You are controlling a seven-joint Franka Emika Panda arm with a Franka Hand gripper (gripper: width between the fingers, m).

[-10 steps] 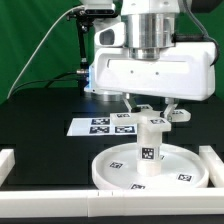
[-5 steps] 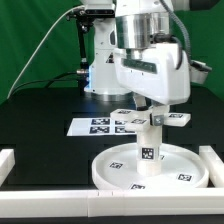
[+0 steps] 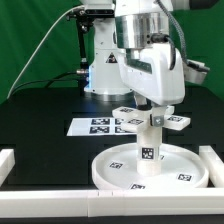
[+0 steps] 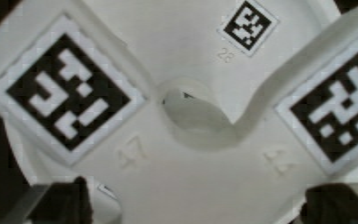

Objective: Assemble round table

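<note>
You are at the foot-fitting step: the small white cross-shaped plastic foot piece point(image 3: 152, 117) sits atop the short white cylinder leg point(image 3: 149, 147), upright on the large rimmed white disc point(image 3: 150, 170). Your gripper point(image 3: 152, 106) looks spread around the foot. Next, regrip and twist squarely.

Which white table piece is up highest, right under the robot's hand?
The cross-shaped foot, sitting on top of the upright leg. The leg stands on the round disc, which lies flat on the table, lowest of all.
</note>
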